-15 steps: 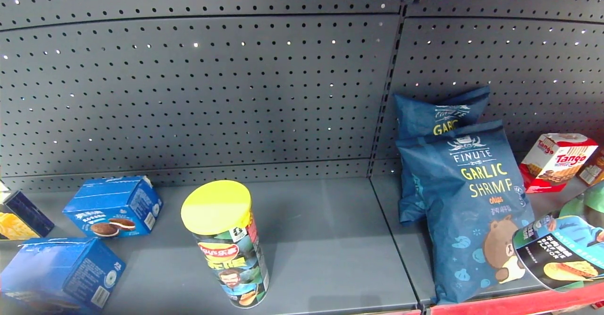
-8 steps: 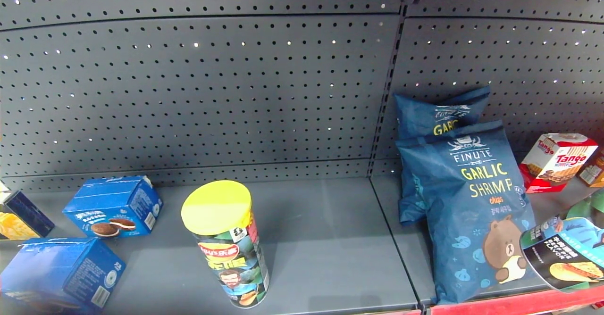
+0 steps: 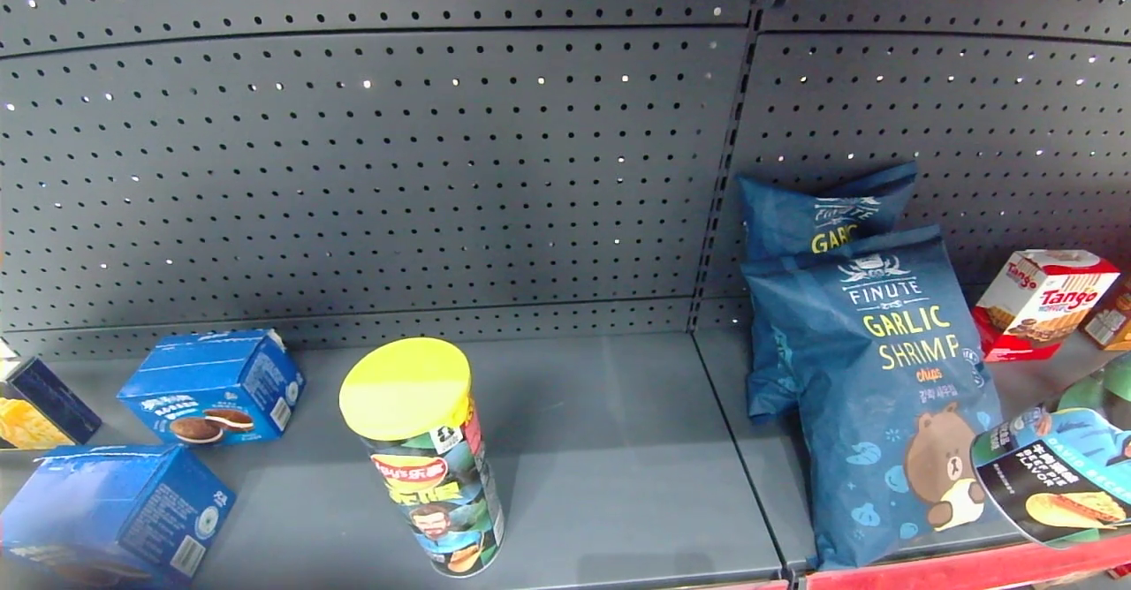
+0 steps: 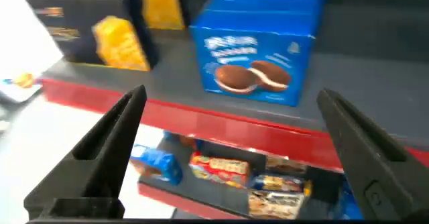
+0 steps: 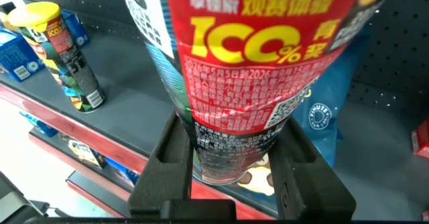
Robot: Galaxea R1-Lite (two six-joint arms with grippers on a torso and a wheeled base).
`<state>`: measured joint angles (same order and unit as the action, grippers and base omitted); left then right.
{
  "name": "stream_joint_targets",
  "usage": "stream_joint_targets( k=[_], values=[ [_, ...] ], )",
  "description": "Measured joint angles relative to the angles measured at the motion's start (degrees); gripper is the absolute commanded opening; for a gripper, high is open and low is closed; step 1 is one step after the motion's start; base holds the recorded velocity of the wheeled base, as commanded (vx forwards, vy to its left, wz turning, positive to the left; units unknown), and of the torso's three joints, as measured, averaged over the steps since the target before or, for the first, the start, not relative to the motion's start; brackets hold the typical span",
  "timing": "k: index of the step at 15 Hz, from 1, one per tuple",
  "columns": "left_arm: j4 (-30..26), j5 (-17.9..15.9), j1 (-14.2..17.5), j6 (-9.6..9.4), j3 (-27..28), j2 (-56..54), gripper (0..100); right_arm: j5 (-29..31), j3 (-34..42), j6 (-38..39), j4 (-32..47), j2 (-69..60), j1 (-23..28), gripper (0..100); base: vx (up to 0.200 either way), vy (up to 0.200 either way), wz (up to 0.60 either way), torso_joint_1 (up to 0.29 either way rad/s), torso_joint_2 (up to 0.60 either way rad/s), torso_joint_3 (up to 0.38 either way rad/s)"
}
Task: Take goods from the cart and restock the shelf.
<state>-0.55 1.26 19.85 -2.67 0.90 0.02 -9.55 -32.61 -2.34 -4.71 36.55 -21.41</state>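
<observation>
The right tool [image 5: 234,150] pinched a chip canister [image 3: 1056,475], partly cut off at the head view's lower right by the image edge; the left tool [image 4: 231,100] hung spread, facing a cookie box [image 4: 258,46].

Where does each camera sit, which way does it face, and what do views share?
Head view: on the head, facing down at the shelf; held can at right.
Left wrist view: on that wrist, facing a blue cookie box between open left fingers.
Right wrist view: on that wrist, facing the shelf; right fingers clamp the held can.
Shared with head: yellow-lidded can.
</observation>
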Motion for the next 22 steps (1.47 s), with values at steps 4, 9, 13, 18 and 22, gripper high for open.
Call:
stream_joint_targets(
  k=[4,9,13,18,22],
  values=[
    [0.5,-4.4,-1.6,-0.15,-0.8,0.0,100,0.0,0.1,-0.9,0.0,-0.2,0.3,0,0.0,0.0,0.0,0.0,0.0,0.0],
    [0.5,-4.3,-1.7,0.02,-0.9,0.0,100,-0.6,-0.6,-0.8,-0.4,1.0,-0.4,0,0.0,0.0,0.0,0.0,0.0,0.0],
    [0.5,-4.3,-1.7,0.05,-0.9,0.0,100,-0.6,-1.7,-0.6,-1.6,4.6,-2.4,0,0.0,0.0,0.0,0.0,0.0,0.0],
    [0.5,-4.3,-1.7,0.02,-0.9,0.0,100,-0.5,-3.0,1.0,-9.5,14.8,-7.8,0,0.0,0.0,0.0,0.0,0.0,0.0],
    [0.5,-4.3,-1.7,0.02,-0.9,0.0,100,1.6,-6.5,1.9,-21.5,28.6,-13.1,0,0.0,0.0,0.0,0.0,0.0,0.0]
  ],
)
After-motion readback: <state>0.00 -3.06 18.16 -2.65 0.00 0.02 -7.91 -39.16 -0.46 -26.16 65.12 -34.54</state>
